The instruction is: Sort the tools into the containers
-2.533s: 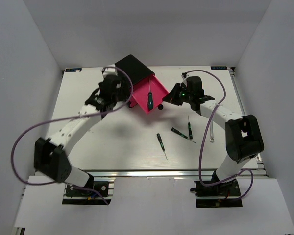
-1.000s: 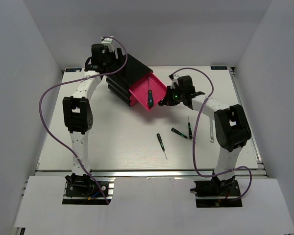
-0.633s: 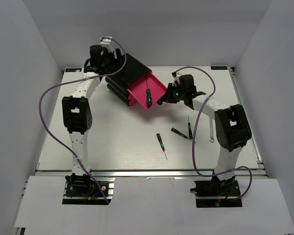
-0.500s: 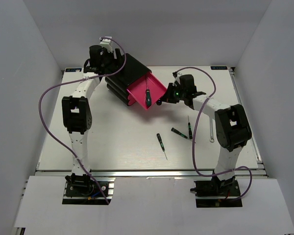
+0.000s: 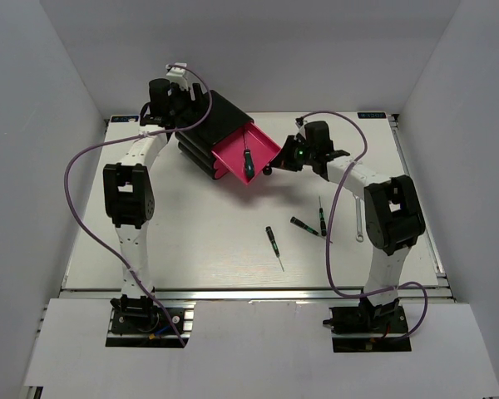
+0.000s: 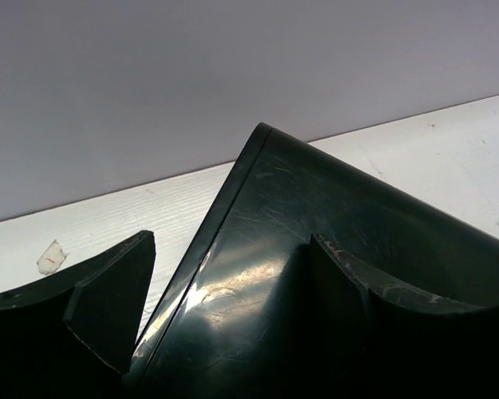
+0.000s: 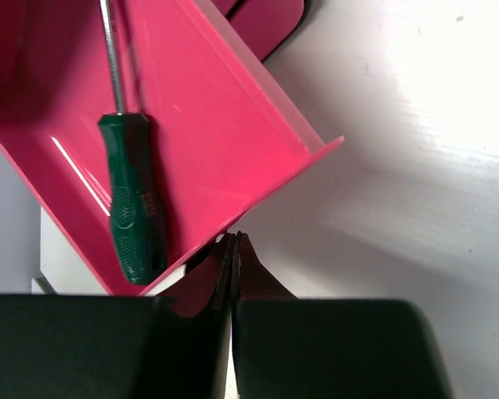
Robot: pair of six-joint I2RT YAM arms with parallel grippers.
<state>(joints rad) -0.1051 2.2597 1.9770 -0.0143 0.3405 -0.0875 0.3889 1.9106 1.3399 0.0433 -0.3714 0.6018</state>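
The black casing [image 5: 208, 116] stands at the back of the table with its top pink drawer [image 5: 230, 150] pulled out partway. The green-and-black-handled screwdriver [image 5: 248, 162] lies in that drawer and shows in the right wrist view [image 7: 133, 199]. My right gripper [image 5: 276, 165] is shut, its tips [image 7: 235, 241] against the drawer's front wall [image 7: 258, 179]. My left gripper [image 5: 176, 104] is open and straddles the casing's back edge [image 6: 316, 191]. Three small black precision screwdrivers [image 5: 271, 240] [image 5: 303, 224] [image 5: 322, 219] and the silver wrench [image 5: 359, 223] lie on the table.
White walls close in the table at the back and sides. A purple cable [image 5: 87, 158] loops from each arm. The table's right edge rail [image 5: 416, 191] runs beside the right arm. A lower pink drawer front [image 7: 270, 17] shows below the open one.
The left arm has swung from the casing's front to its back. The right gripper has moved only slightly left against the drawer front, and the drawer is still pulled out partway.
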